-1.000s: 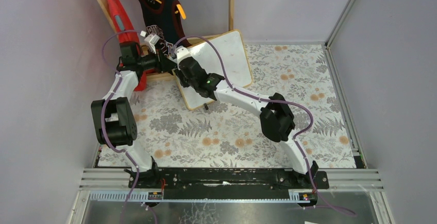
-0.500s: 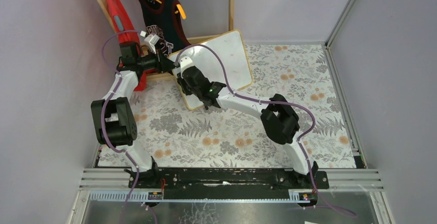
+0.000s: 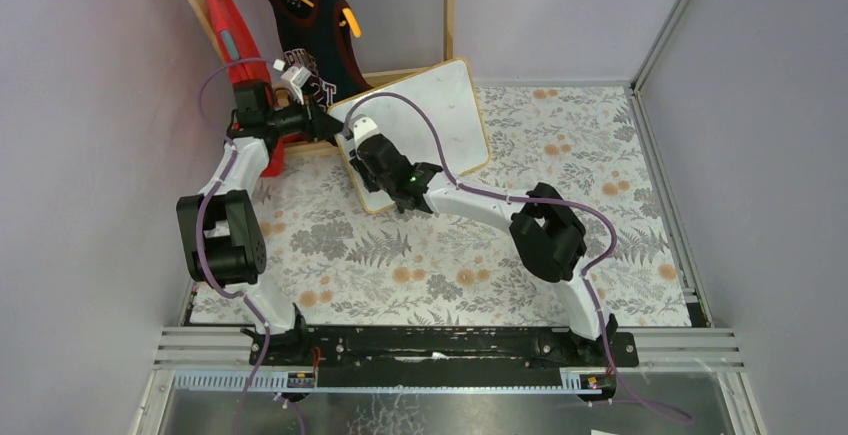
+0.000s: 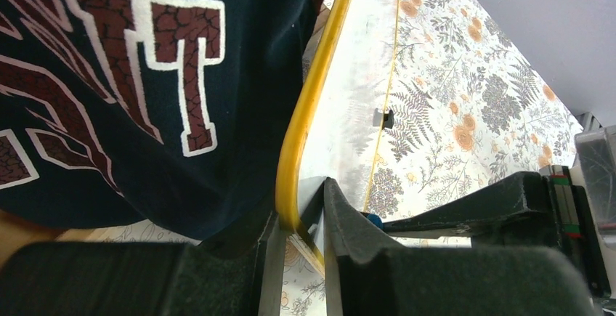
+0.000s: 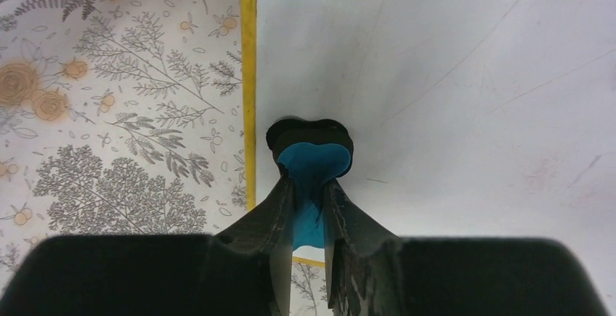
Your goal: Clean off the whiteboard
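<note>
Floral tablecloth point(image 3: 450, 265) lies below; the whiteboard point(image 3: 450, 105) stands tilted at its far left part. The left gripper point(image 4: 301, 218) clamps the whiteboard frame. The right gripper point(image 5: 311, 185) pinches a blue eraser point(image 5: 314, 158) against the white surface.

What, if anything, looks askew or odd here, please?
The whiteboard sits askew on the table, one corner beside the dark jersey, the left gripper shut on its frame and the right gripper pressing a blue eraser to it. Faint streaks cross its surface. Nothing looks spilled or broken.
</note>
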Motion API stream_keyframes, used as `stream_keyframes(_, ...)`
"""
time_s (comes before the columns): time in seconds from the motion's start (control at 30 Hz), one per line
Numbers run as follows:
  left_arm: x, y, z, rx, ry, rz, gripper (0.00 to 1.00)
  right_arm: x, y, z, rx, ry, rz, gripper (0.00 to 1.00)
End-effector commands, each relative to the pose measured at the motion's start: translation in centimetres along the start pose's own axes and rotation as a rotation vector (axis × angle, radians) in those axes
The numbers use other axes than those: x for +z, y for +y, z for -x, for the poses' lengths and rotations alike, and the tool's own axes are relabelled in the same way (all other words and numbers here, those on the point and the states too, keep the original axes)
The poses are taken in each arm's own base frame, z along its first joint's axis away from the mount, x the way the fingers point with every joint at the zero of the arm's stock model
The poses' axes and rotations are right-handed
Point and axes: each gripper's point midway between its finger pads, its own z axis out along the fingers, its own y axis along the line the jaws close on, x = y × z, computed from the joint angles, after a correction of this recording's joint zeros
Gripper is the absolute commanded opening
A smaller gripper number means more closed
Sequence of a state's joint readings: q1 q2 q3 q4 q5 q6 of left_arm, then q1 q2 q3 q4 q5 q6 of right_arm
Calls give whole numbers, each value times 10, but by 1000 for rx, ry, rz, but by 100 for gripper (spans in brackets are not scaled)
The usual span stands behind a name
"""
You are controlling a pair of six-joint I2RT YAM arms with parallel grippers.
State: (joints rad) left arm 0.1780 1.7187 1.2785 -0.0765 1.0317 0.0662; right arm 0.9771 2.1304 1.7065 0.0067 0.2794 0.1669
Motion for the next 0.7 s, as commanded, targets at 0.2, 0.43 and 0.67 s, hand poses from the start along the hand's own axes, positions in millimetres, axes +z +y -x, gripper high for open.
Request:
stream_keyframes(0.2, 1, 18, -41, 21, 105, 95, 0, -23, -75, 62, -27, -85, -285, 0)
stream_keyframes(0.43, 2, 20, -41, 20, 105, 96, 0, -84, -162, 80, 40, -122, -437, 0)
stream_keyframes(0.67, 3, 22, -40, 17, 105, 108, 0, -144, -239, 56, 83, -28, -585, 0)
